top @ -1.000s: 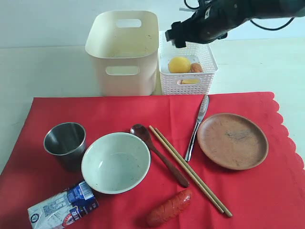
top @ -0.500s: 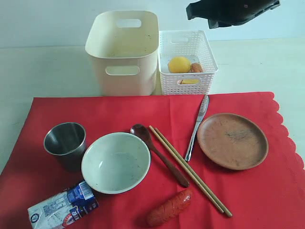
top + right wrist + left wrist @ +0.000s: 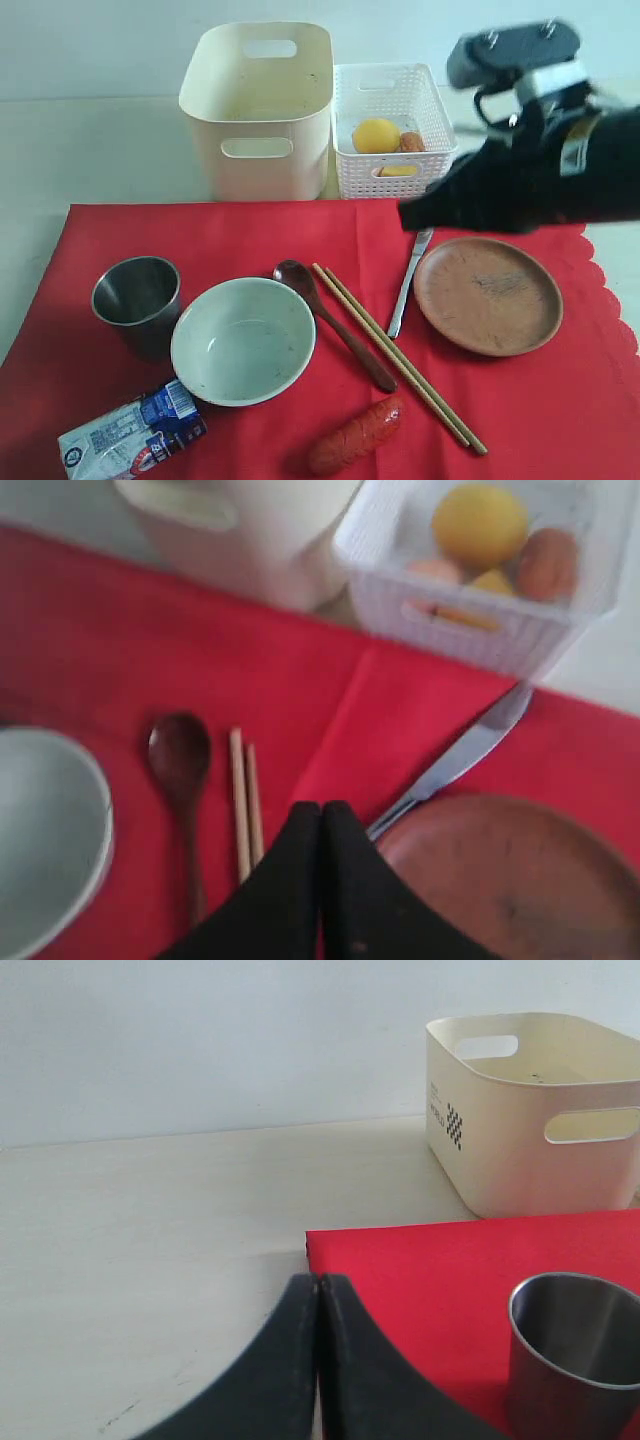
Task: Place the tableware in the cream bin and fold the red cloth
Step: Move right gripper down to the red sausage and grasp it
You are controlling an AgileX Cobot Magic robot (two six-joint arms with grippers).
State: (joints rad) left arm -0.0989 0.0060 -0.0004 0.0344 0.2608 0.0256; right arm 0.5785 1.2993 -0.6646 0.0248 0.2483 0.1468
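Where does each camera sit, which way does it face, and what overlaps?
Exterior: raised, opposite the bins, looking down across the red cloth to the cream bin; right arm shows.
Left wrist: low by the cloth's corner, facing the steel cup and bin; shut jaws show.
Right wrist: above knife and plate, facing the white basket; shut jaws show.
Shared: all see the bin.

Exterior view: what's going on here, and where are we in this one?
Nothing is held. The right tool is shut and hangs over the red cloth, near the silver knife and the brown plate. The left tool is shut and empty, by the cloth's corner near the steel cup. Cup, bowl, spoon, chopsticks, knife and plate all lie on the flat, unfolded cloth; none is in the cream bin.
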